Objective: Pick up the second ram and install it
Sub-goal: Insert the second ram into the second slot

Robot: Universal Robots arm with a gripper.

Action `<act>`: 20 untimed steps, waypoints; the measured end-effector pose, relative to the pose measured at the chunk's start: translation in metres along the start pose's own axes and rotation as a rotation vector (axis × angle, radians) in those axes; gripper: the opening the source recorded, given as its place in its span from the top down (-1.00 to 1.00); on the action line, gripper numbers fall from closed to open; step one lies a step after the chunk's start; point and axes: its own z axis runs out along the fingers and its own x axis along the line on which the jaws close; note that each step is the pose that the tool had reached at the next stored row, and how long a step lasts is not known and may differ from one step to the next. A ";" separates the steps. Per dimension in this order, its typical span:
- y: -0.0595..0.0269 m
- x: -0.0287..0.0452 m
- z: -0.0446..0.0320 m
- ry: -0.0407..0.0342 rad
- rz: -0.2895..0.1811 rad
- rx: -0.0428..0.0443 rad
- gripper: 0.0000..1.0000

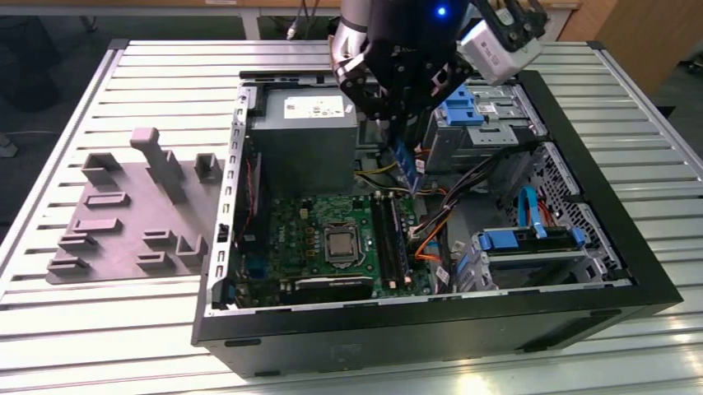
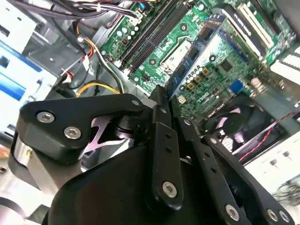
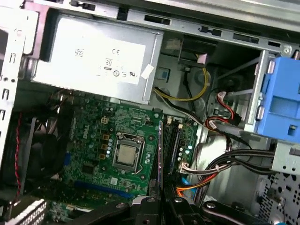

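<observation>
Status: the slatted metal table [image 1: 132, 74] carries everything. The open black PC case [image 1: 439, 333] lies on its side on the table, inside facing up. A grey moulded holder tray [image 1: 127, 218] sits apart from it on the exterior view's left. Inside the case, the grey power supply [image 1: 302, 140] is at the far end. Its big white label [image 3: 89, 56] has dark print and small symbols, with a small white sticker [image 3: 146, 71] at the label's corner (not quoting any of the print). Green motherboard [image 1: 291, 239] is next to it, silver CPU socket [image 1: 342, 244] mid-board. The long black slots [image 1: 387, 234] are just beside the socket toward the exterior view's right. Blue drive brackets [image 1: 525, 240] and a bundle of black, orange and yellow cables [image 3: 229, 161] take up that side. My gripper [image 1: 402, 132] is over the board, fingers pinched narrow on the second ram [image 1: 410, 169]. The stick hangs below the fingers on edge, slightly tilted, lower end above the slots' power-supply end, not seated. In the second wrist view the gripper [image 2: 166, 96] has the ram [image 2: 199, 49] pointing toward the board, its blue-green face with dark chips showing. In the first wrist view the ram [image 3: 161, 154] is edge-on, a thin line parallel to the slots and just beside them.
</observation>
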 end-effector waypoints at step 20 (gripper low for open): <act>0.0001 -0.0002 0.0058 0.0024 0.127 0.0001 0.73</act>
